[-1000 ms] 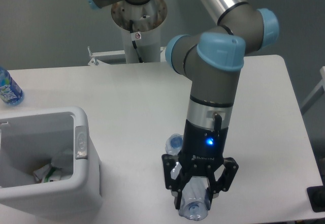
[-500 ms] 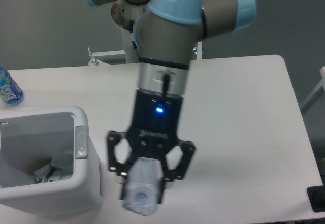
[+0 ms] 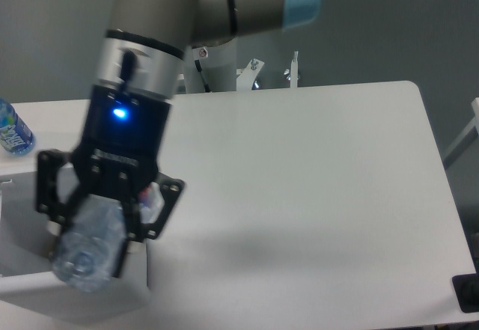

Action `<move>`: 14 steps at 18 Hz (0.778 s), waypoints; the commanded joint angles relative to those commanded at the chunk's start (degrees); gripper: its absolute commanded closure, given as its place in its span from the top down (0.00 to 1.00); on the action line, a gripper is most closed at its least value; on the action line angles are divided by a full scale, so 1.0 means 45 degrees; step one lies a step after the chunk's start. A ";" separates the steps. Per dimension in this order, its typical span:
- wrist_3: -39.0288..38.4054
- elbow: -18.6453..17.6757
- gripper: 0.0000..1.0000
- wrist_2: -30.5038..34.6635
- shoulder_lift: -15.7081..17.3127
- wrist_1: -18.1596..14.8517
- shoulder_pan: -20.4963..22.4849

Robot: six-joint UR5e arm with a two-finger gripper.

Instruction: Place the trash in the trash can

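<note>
My gripper (image 3: pixel 93 229) is shut on the crushed clear plastic bottle (image 3: pixel 88 251) and holds it in the air above the white trash can (image 3: pixel 82 300) at the lower left. The arm and bottle cover most of the can, so only its front wall and part of its left side show. What lies inside the can is hidden. The crumpled white napkin is not in view.
An intact water bottle with a blue label (image 3: pixel 13 132) stands at the far left edge of the white table (image 3: pixel 314 188). The robot's base column (image 3: pixel 217 64) rises behind the table. A dark object (image 3: pixel 465 292) sits at the lower right corner.
The gripper has carried the crushed bottle leftwards and upwards, from above the table's front middle to over the trash can. The can's opening, seen earlier, is now covered by the arm.
</note>
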 joint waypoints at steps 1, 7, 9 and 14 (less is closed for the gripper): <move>0.0000 -0.0019 0.62 0.0019 -0.0039 0.0000 -0.0156; 0.0058 -0.0585 0.63 0.0020 -0.0468 -0.0020 -0.0783; 0.0117 -0.0741 0.63 0.0020 -0.0624 0.0000 -0.0880; 0.0195 -0.1502 0.80 0.0020 -0.0626 -0.0020 -0.0919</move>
